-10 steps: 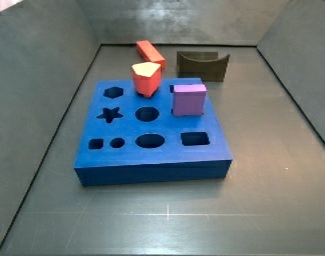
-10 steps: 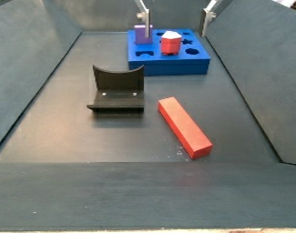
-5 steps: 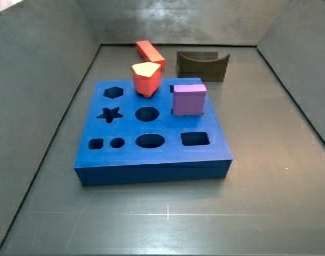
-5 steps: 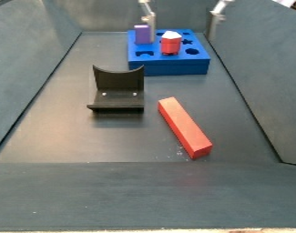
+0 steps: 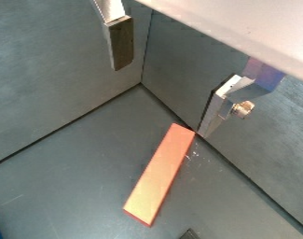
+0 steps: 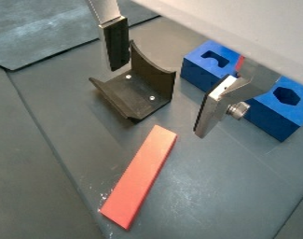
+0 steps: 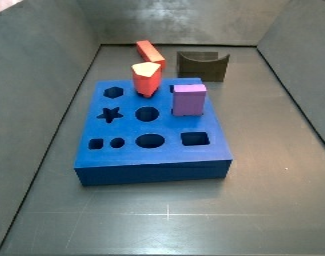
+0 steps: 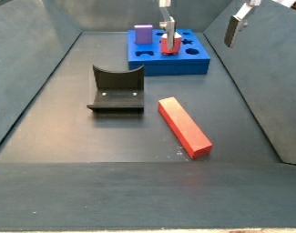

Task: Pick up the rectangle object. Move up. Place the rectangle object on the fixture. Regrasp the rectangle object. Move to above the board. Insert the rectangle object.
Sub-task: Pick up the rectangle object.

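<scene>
- Since half a second ago, the silver-fingered gripper (image 8: 200,25) has been moving sideways across a side view, where its fingers are showing at the upper edge; the blocks, the board and the fixture are lying where they were.
- Its jaws are standing wide apart with nothing between them, and in both wrist views the two flat silver fingers (image 5: 120,42) (image 6: 114,42) are hanging in the air clear of every piece.
- Below the gripper (image 5: 166,98) in a wrist view, the plain red elongated rectangular block (image 5: 161,175) is lying flat on the dark grey floor (image 5: 66,182), untouched; the same block (image 6: 139,176) (image 8: 184,126) is showing in the other wrist view and in a side view, near the front of the floor.
- Just beside that block, the small dark brown-black fixture (image 6: 137,85) (image 8: 116,89) with its curved notch is resting on the floor, apart from the block.
- Farther back, the large thick blue square board (image 8: 189,62) (image 7: 151,162) is sitting with its cut-out holes facing up.
- On the board, a purple cube (image 7: 189,98) (image 8: 141,35) and a short red-orange prism with a pale top (image 7: 146,78) are standing upright in their holes.
- In a side view the gripper is hovering over the red block's end of the floor.
</scene>
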Controlling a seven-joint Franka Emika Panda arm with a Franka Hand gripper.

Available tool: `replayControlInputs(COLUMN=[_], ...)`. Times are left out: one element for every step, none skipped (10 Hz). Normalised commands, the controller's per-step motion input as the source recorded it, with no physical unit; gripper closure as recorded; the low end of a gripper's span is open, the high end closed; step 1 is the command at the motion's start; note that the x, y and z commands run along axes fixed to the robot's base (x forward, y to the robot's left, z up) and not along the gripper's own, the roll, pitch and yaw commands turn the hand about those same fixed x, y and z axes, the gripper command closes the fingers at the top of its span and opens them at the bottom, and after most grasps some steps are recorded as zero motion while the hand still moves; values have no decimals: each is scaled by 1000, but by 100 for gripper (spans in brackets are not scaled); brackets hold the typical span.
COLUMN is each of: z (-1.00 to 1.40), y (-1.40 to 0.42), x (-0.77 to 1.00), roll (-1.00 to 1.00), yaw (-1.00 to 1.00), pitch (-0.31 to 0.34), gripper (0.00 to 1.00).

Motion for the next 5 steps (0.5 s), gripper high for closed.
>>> replayControlInputs(z=[-326, -437, -426, -369, -403], y=[366, 189, 46, 0, 0], x=[-94, 0, 0, 0, 29], roll=[-111, -171, -100, 0, 0], yaw=[643, 823, 977, 863, 754], pitch=[-171, -239, -173, -103, -63], gripper=[0, 0, 0, 0, 0])
